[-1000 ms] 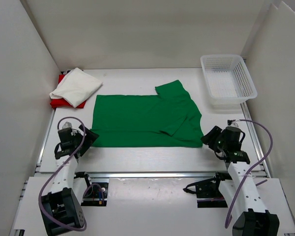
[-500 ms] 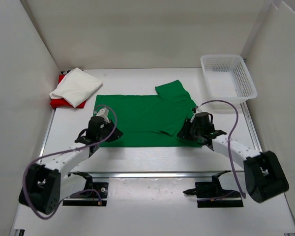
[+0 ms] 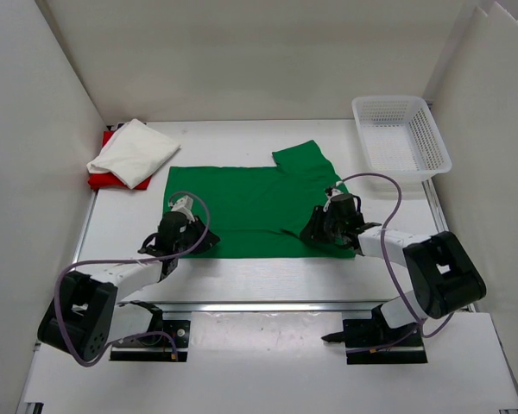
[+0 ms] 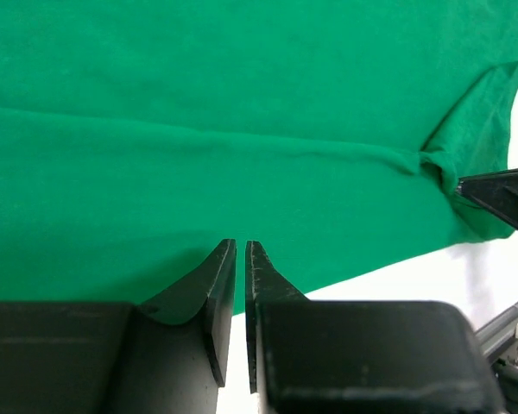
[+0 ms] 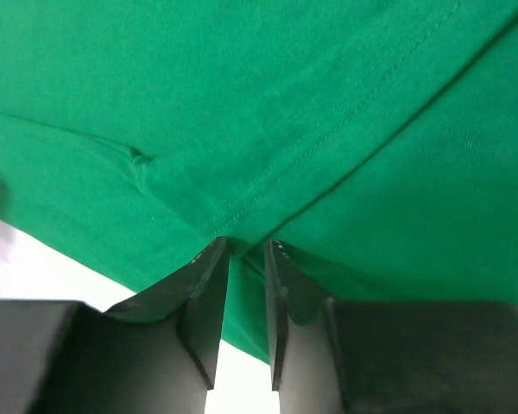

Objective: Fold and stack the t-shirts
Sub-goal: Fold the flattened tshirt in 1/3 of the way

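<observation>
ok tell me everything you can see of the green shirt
The green t-shirt is plain, soft knit cloth, spread flat across the middle of the white table as a wide rectangle. One sleeve juts out at its far right corner, and another layer lies folded over its right end, its stitched hem clear in the right wrist view. A long crease runs across it. The left gripper pinches its near edge towards one end, and the right gripper is closing on it towards the other.

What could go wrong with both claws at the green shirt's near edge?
The left gripper seems to pinch only the hem of the green t-shirt, so it may slip free on lifting. The right one sits by the folded-in sleeve and might catch just one layer, skewing the fold.
</observation>
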Controlling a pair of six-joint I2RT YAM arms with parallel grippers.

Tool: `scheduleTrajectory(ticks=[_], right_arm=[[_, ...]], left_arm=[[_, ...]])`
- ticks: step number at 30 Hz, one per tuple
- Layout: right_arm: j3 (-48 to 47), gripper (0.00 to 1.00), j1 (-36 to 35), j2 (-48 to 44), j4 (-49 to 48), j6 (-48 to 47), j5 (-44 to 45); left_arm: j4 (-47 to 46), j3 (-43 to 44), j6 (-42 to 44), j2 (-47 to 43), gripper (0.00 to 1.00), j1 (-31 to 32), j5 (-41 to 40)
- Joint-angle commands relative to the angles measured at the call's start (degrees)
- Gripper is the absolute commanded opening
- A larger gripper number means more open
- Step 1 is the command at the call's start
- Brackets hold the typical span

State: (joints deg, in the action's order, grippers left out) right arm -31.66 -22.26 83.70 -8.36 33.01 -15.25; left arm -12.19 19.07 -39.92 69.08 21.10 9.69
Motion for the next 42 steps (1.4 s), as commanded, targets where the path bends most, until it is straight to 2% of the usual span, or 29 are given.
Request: scheduleTrajectory(ticks=[1, 7, 9, 11, 14, 19, 23, 25, 27, 28, 30, 33, 36, 39, 42], right_arm=[[-2.6, 0.22, -0.1, 1.2, -2.9, 0.5, 0.1], [-5.2, 0.33, 0.4, 4.2, -2.0, 0.1, -0.1], [-6.0, 0.31, 0.3, 4.6, -2.0, 0.2, -0.7], [-6.9, 0.2, 0.9, 5.9, -2.1, 1.2, -1.5], [-10.7, 0.14, 1.7, 9.1, -1.8, 1.7, -4.3], [-20.0, 0.14, 2.4, 12.3, 0.8, 0.7, -4.7], [-27.5, 0.2, 1.5, 16.0, 3.6, 0.5, -6.5], [-28.7, 0.18, 1.5, 15.2, 4.9, -0.7, -7.5], [-24.4, 0.17, 0.0, 9.6, 6.9, -3.2, -1.8], [-22.9, 0.09, -0.4, 8.2, 7.0, -3.8, -0.2], [-14.4, 0.01, -1.0, 2.0, 5.4, -4.0, 2.1], [-7.2, 0.0, -0.3, -1.2, 3.8, -4.0, 2.0], [-4.6, 0.0, 0.5, 0.0, 3.4, -4.4, 0.1], [-5.1, 0.0, -0.1, 1.8, 2.4, -4.4, 0.7], [-6.5, 0.0, 0.4, 4.9, 1.8, -4.8, -0.7]], left_arm=[[-2.7, -1.3, -0.2, -1.0, 0.22, -0.4, 0.0], [-3.3, -5.4, -0.8, -3.4, 0.21, -4.6, 1.0], [-3.2, -6.1, -0.6, -4.6, 0.21, -5.3, 1.0], [-2.7, -6.4, -0.8, -6.0, 0.2, -5.5, 0.9], [-2.1, -6.1, -0.9, -6.9, 0.21, -6.4, 1.6], [-1.5, -6.2, -1.6, -8.5, 0.2, -5.5, 1.2], [-0.7, -6.1, -2.1, -9.5, 0.19, -4.5, 0.7], [-0.6, -6.2, -2.2, -10.4, 0.19, -4.1, 0.1], [0.5, -5.9, -1.9, -11.2, 0.2, -3.2, -0.5], [0.7, -6.1, -1.5, -11.3, 0.2, -2.7, -1.0], [0.6, -6.4, -1.0, -12.1, 0.2, -2.2, -1.7], [0.3, -6.7, -0.9, -12.0, 0.2, -2.2, -1.3], [0.3, -5.5, -0.1, -10.3, 0.2, -1.6, -0.9], [0.2, -4.5, 0.8, -7.8, 0.2, 0.3, -1.2], [-1.0, -4.7, 0.2, -6.2, 0.2, -0.5, 0.0]])
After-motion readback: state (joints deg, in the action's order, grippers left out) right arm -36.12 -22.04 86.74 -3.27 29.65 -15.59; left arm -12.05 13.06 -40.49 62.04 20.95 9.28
